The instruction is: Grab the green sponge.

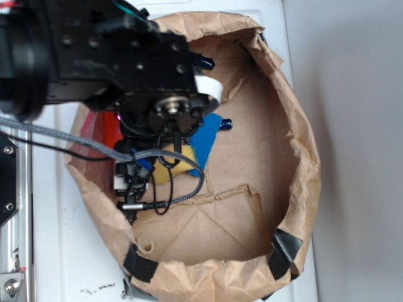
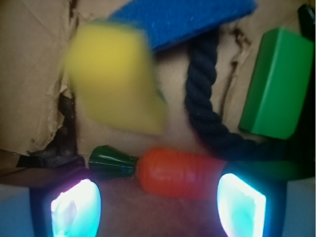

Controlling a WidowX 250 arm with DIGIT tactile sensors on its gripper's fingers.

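Note:
The green sponge (image 2: 113, 79) shows mostly its yellow foam body, blurred, in the upper left of the wrist view. It lies on the brown paper floor against the blue sponge. From outside, its yellow body (image 1: 169, 165) peeks out just below the arm. My gripper (image 2: 158, 203) is open, with both glowing fingers at the bottom corners of the wrist view. The sponge sits ahead and to the left, apart from the fingers. Nothing is held. In the exterior view the arm body hides the fingers.
An orange carrot (image 2: 180, 173) with a green top lies right in front of the fingers. A dark rope (image 2: 205, 103), a bright green block (image 2: 274, 84) and a flat blue sponge (image 2: 182, 19) lie beyond. Crumpled paper bag walls (image 1: 296, 157) ring the area.

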